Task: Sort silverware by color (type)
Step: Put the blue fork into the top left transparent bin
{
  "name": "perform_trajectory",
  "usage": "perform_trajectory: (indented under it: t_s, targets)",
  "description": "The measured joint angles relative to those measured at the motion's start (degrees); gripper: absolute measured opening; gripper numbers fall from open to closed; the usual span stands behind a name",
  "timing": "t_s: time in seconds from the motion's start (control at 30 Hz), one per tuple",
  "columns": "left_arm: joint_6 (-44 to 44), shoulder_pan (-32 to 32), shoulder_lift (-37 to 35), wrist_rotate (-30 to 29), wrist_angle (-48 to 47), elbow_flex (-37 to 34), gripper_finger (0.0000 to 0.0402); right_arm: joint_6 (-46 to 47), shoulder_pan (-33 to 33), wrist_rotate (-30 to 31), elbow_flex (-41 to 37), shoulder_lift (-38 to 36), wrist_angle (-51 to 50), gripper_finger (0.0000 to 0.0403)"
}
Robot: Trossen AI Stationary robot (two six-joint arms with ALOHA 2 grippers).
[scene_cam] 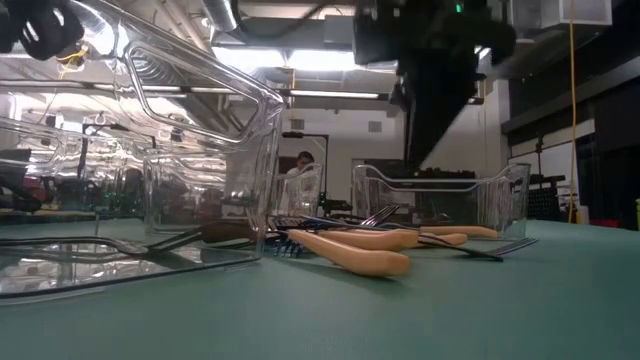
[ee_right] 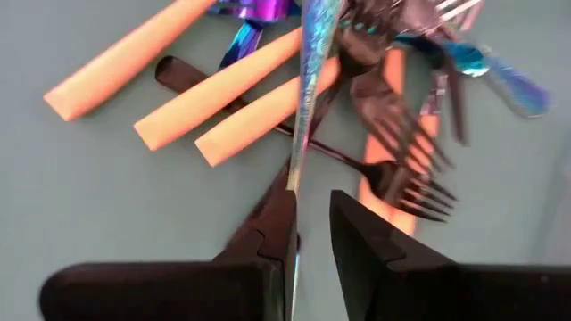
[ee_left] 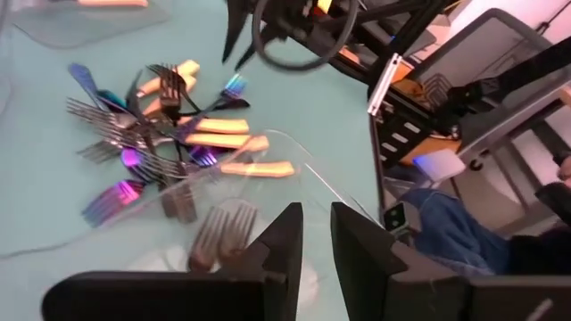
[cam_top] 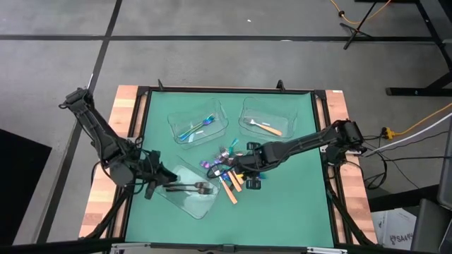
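Green mat [cam_top: 296, 204]: right claw [ee_right: 308, 218] part open, empty, above pile; left claw [ee_left: 317, 236] narrow, empty, over tray [cam_top: 185, 202].

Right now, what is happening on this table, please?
Two robot arms are sorting silverware by colour into clear trays. The right pincer is over the mixed pile in the middle of the green table and holds nothing yet. The left pincer is at the near tray, where dark forks lie. One far tray holds blue pieces, the other far tray an orange-handled one.
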Motion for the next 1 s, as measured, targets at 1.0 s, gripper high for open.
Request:
perform_trajectory:
  t_s: [1.0]
  targets:
    - [0.85,3.25,0.0,0.2,-0.71,0.0,0.0055,1.1,-2.64,-6.83,-14.2,0.07,16.56,0.006]
